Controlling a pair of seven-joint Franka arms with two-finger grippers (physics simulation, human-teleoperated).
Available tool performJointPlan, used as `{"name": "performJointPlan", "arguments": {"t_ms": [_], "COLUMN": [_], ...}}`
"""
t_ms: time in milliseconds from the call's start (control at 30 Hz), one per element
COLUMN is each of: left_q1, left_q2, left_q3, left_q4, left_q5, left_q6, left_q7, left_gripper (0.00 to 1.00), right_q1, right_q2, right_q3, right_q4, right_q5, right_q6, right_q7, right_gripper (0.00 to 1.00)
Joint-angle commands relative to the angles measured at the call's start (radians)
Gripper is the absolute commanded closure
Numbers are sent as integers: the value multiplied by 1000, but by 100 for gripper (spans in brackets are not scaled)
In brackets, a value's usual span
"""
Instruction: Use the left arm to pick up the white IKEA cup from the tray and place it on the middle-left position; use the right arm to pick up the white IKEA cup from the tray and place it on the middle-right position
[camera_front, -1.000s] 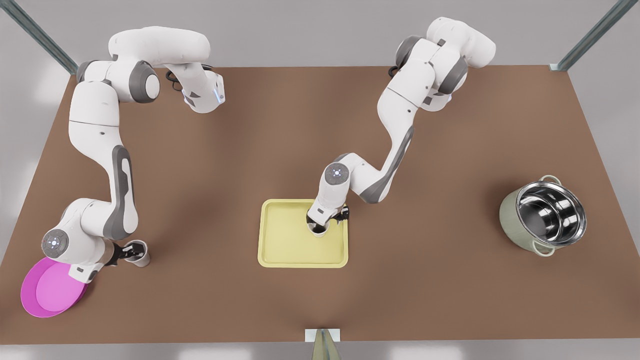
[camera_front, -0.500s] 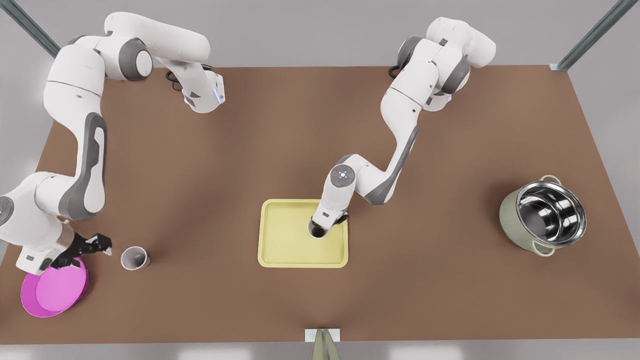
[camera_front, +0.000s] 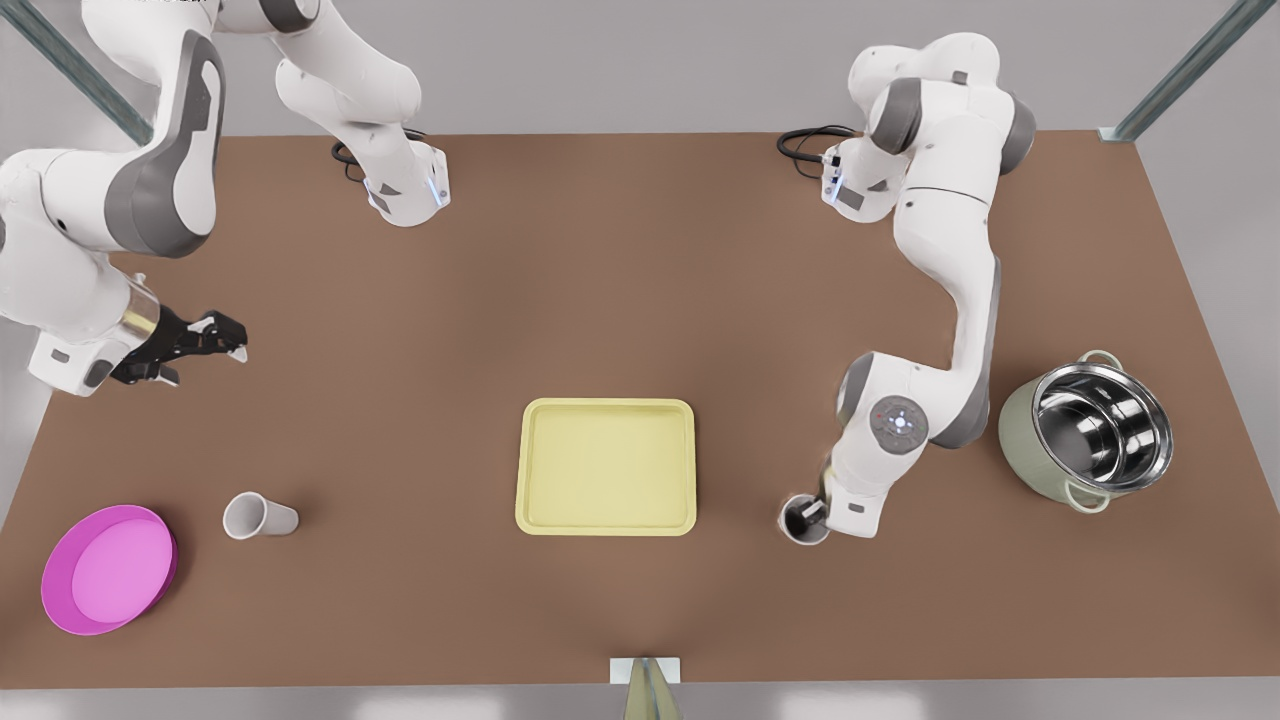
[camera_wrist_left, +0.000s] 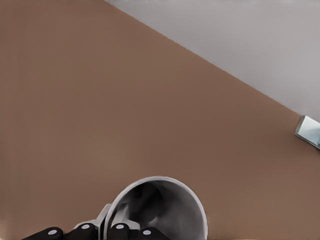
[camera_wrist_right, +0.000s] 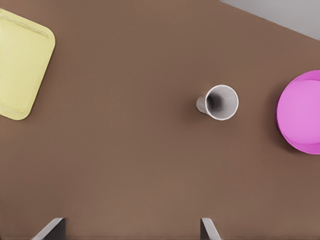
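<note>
Left gripper (camera_front: 814, 513) clasps cup (camera_front: 800, 523), apparently upright, mouth up; right gripper (camera_front: 234, 338) spread.

The table (camera_front: 600, 250) is brown, flat and matt. The tray (camera_front: 606, 467) is pale yellow, smooth and dull, like plastic. The pot (camera_front: 1090, 430) near the table's edge is shiny metal inside and soft green outside. The pink plate (camera_front: 105, 570) looks smooth and a bit glossy. Both cups (camera_front: 255, 517) are white and matt. The right arm (camera_front: 60, 250) has smooth white shells and a shiny metal band (camera_front: 138, 312).
</note>
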Motion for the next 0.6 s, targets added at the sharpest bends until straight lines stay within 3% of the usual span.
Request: {"name": "performJointPlan", "arguments": {"t_ms": [0, 567], "left_q1": [47, 87], "left_q2": [3, 89], "left_q3": [3, 0], "left_q4": [0, -3], "left_q5": [-14, -13], "left_q6": [-42, 116], "left_q7": [631, 756], "left_gripper": [84, 82], "right_q1": [24, 64], "right_q2": [6, -9], "right_q3": [3, -2], "right_q4": [4, 24], "right_q5": [-17, -6], "right_q6": [-12, -44], "right_q7": [332, 309], "right_gripper": [0, 0]}}
